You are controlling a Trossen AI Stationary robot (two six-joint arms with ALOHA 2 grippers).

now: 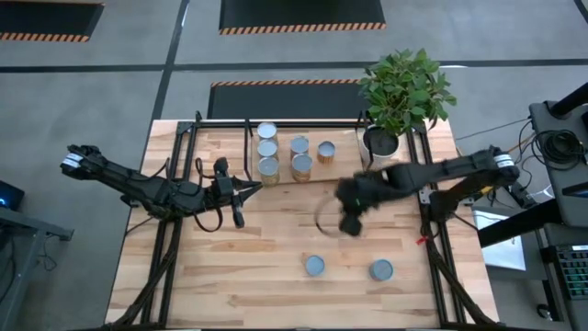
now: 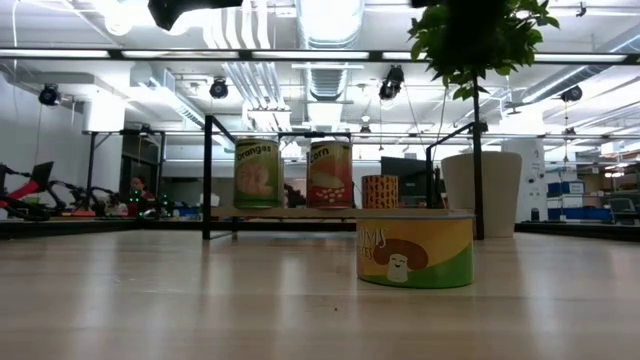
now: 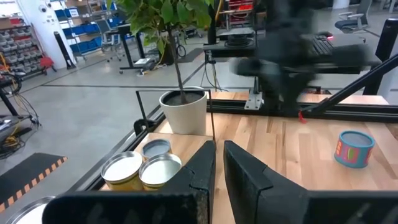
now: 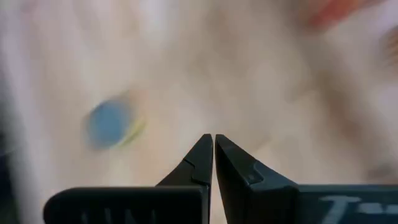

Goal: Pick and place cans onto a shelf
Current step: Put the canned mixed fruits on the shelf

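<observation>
Several cans (image 1: 268,166) stand upright on the shelf (image 1: 344,156) at the table's far side; in the low view they show as a green can (image 2: 257,173), a corn can (image 2: 330,174) and a small orange one (image 2: 380,191). Two more cans (image 1: 314,266) (image 1: 380,269) stand on the tabletop near the front; one shows as a mushroom can (image 2: 415,250). My left gripper (image 1: 246,192) hovers shut, level, just in front of the shelf's left part. My right gripper (image 1: 350,219), blurred, hangs shut above the table's middle right, slanting down, holding nothing.
A white pot (image 1: 381,142) with a leafy plant (image 1: 406,87) stands at the shelf's right end. Black frame rails (image 1: 165,248) (image 1: 439,257) run along both table sides. Bare wood lies between the shelf and the two front cans.
</observation>
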